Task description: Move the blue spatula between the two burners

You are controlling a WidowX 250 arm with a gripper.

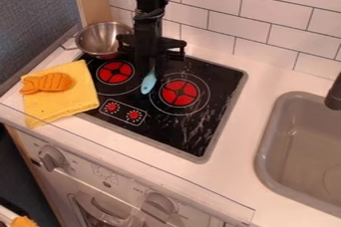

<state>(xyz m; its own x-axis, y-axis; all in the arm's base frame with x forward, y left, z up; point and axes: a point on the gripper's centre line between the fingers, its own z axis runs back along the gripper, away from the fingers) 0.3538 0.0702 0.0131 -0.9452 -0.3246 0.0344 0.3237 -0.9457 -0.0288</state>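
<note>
The black gripper hangs low over the back of the stovetop. Directly below it lies the blue spatula, its light blue head pointing toward the front, between the left burner and the right burner. The spatula's handle runs up under the gripper and is hidden there. Whether the gripper holds the handle cannot be made out.
A metal bowl stands at the stove's back left corner, close beside the gripper. On the left, a yellow cloth with an orange object on it overlaps the stove's edge. A grey sink is at the right; a tiled wall rises behind.
</note>
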